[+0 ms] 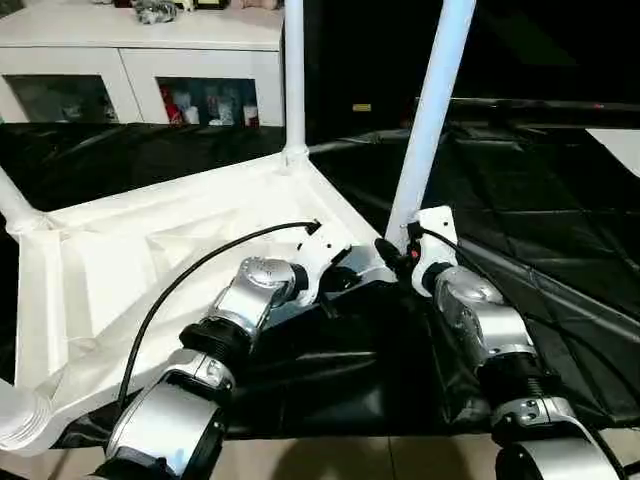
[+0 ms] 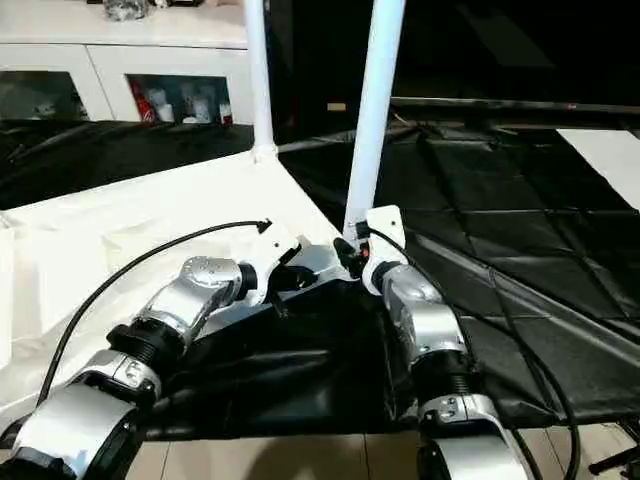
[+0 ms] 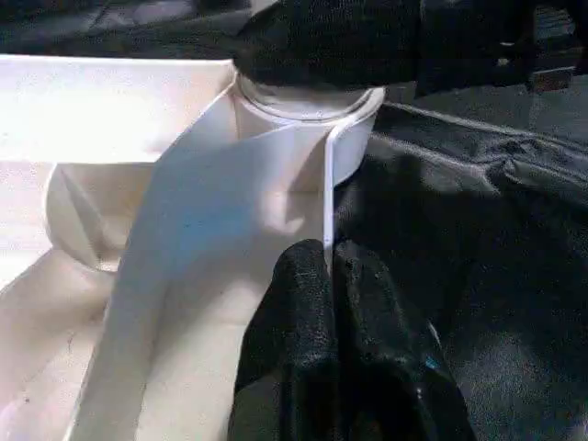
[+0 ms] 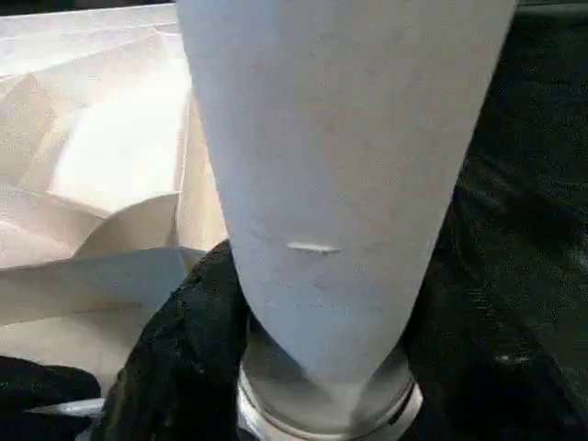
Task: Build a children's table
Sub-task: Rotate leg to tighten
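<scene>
The children's table is shown upside down on a black sheet, its ribbed underside facing up. The near-corner leg is clasped low down, just above its socket, by the right end effector, one black finger at either side. The rim wall beside that socket is pinched by the left end effector, its fingers nearly shut on the thin edge. The step in hand is judged to be the seating of this leg: the top is steadied while the leg is pressed or twisted home. Firm downward pressure with the leg kept upright is called for next. A far-corner leg is already standing, before a white cabinet
</scene>
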Available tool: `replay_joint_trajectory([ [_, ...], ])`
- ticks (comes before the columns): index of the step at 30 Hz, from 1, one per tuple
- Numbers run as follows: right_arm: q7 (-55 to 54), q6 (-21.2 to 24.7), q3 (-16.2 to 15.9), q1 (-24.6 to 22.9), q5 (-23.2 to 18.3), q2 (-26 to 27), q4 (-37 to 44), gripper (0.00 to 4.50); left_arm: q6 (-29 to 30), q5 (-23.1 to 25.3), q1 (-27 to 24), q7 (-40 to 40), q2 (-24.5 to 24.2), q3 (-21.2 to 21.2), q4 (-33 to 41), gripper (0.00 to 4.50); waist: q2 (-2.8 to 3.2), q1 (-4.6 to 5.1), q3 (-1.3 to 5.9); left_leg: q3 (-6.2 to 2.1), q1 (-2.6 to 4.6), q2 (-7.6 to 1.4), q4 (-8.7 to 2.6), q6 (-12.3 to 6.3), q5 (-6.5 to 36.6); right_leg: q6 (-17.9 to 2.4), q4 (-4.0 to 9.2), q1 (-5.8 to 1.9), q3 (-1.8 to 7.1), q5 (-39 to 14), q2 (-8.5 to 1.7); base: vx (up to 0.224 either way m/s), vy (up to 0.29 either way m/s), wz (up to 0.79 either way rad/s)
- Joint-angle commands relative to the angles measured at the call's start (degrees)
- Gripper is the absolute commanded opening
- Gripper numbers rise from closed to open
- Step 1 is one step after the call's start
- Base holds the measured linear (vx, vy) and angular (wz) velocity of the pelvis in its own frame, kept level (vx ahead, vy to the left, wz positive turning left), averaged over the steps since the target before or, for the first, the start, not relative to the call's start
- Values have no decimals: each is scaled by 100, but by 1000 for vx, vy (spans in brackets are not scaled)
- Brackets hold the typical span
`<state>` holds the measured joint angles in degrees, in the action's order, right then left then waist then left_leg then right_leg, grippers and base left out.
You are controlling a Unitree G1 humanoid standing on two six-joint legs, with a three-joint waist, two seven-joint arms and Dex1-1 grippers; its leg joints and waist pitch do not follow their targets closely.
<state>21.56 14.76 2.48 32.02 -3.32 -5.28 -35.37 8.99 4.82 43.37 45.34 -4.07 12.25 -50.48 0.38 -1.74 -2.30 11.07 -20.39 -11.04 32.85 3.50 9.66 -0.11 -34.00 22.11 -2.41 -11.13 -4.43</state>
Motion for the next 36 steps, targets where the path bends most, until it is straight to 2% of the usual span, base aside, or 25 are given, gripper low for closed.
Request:
replay_joint_trajectory([
  [1,969,132,-646,-199,-77,134,-333,277,-363,-195,108,519,131,160,325,0,-38,-8,247,-156,25,-172,-455,-41,2258,-807,586,-119,184,-2445,-358,0,0,0],
  [3,1727,47,-754,-272,-182,-215,-162,277,-405,-244,-23,965,-120,207,484,0,-40,-33,265,-144,11,-183,-439,-139,2080,-893,550,-159,197,-2100,-366,0,0,0],
  [6,2284,-53,-832,-338,-238,-514,-7,277,-456,-265,-111,1235,-304,232,584,0,-45,-60,302,-92,7,-194,-382,-324,1576,-1248,454,-194,204,-1154,-351,17,-9,1],
  [7,3003,-99,-941,-419,-318,-908,204,277,-448,-342,-247,1663,-541,273,773,0,-50,-85,326,-86,-14,-192,-363,-411,1311,-1365,409,-235,198,-757,-358,0,0,0],
  [8,3070,-102,-948,-424,-324,-944,224,277,-457,-350,-262,1713,-565,278,794,0,-53,-104,339,-85,-26,-197,-350,-464,1160,-1422,377,-258,193,-509,-355,0,0,0],
  [10,3722,-182,-990,-464,-386,-1318,399,277,-451,-395,-406,2153,-826,336,1002,0,-35,-172,389,-53,-42,-214,-284,-712,583,-1665,246,-270,169,520,-318,0,0,0],
  [11,3967,-220,-1019,-478,-395,-1467,457,277,-478,-425,-477,2359,-935,372,1108,0,-19,-195,384,-46,-52,-225,-267,-791,494,-1761,214,-250,156,765,-314,0,0,0],
  [12,3967,-220,-1019,-478,-395,-1467,457,277,-478,-425,-477,2359,-935,372,1108,0,-23,-201,373,-42,-56,-225,-267,-801,518,-1780,215,-245,151,761,-311,0,0,0],
  [13,4357,-255,-1078,-492,-415,-1686,528,277,-458,-475,-582,2657,-1093,419,1272,0,-23,-211,357,-38,-38,-231,-277,-783,671,-1788,236,-234,147,564,-316,0,0,0],
  [16,4987,-172,-1159,-496,-542,-1991,656,277,-373,-570,-776,3111,-1376,497,1590,0,-24,-237,329,-37,4,-267,-318,-578,1123,-1734,288,-216,154,-215,-325,0,0,0],
  [20,5234,-168,-1169,-479,-641,-2060,689,277,-329,-604,-888,3277,-1560,511,1799,0,-18,-247,306,-37,10,-274,-346,-415,1273,-1597,331,-195,166,-659,-335,0,0,0],
  [21,5271,-145,-1175,-478,-658,-2057,702,277,-325,-605,-893,3287,-1583,503,1812,0,-59,-245,306,-31,14,-265,-343,-373,1288,-1551,343,-191,170,-764,-334,0,0,0],
  [22,5303,-106,-1192,-489,-674,-2047,736,262,-331,-589,-888,3271,-1602,497,1801,0,-39,-257,304,-34,13,-259,-343,-320,1274,-1495,348,-185,179,-873,-342,0,0,0],
  [24,5332,-76,-1214,-498,-691,-2046,764,253,-335,-572,-891,3253,-1622,495,1811,0,-38,-259,310,-37,15,-259,-342,-309,1208,-1494,336,-186,179,-782,-333,0,0,0],
  [25,5331,-67,-1226,-503,-705,-2031,760,246,-325,-573,-886,3222,-1619,488,1810,0,-76,-260,320,-32,11,-256,-333,-326,1130,-1507,320,-190,177,-638,-328,0,0,0],
  [26,5296,-54,-1225,-512,-716,-1999,755,240,-316,-571,-878,3171,-1605,479,1800,0,-69,-272,322,-30,8,-252,-324,-356,1058,-1525,303,-189,178,-534,-331,0,0,0],
  [30,4731,-36,-1142,-550,-631,-1787,661,232,-200,-528,-793,2634,-1400,382,1689,0,-84,-282,306,-24,-4,-239,-315,-376,1045,-1497,317,-183,181,-629,-340,0,0,0],
  [31,4585,-56,-1118,-543,-595,-1743,613,230,-197,-510,-769,2546,-1365,368,1652,0,-94,-281,294,-29,-1,-231,-320,-320,1152,-1433,342,-177,181,-905,-347,0,0,0],
  [32,3702,-109,-961,-501,-418,-1465,331,225,-167,-408,-603,1981,-1138,280,1394,0,-93,-260,283,-31,8,-227,-329,-258,1262,-1356,372,-155,188,-1174,-348,0,0,0],
  [33,3574,-112,-937,-495,-396,-1424,291,225,-161,-394,-577,1896,-1103,267,1354,0,-81,-240,278,-30,13,-221,-330,-211,1327,-1321,384,-129,197,-1308,-351,0,0,0],
  [34,2869,-108,-797,-466,-298,-1180,85,218,-138,-321,-423,1419,-898,190,1112,0,-97,-236,276,-57,34,-210,-344,-107,1465,-1226,420,-138,189,-1622,-357,0,0,0],
  [35,2619,-98,-742,-461,-278,-1082,22,214,-132,-300,-361,1240,-814,159,1014,0,-85,-202,260,-61,14,-206,-352,-46,1490,-1177,421,-118,202,-1736,-350,0,0,0],
  [36,2389,-78,-687,-459,-273,-982,-28,214,-127,-285,-296,1066,-729,128,913,0,-88,-183,265,-84,39,-196,-358,48,1644,-1091,441,-126,184,-1988,-356,0,0,0],
])
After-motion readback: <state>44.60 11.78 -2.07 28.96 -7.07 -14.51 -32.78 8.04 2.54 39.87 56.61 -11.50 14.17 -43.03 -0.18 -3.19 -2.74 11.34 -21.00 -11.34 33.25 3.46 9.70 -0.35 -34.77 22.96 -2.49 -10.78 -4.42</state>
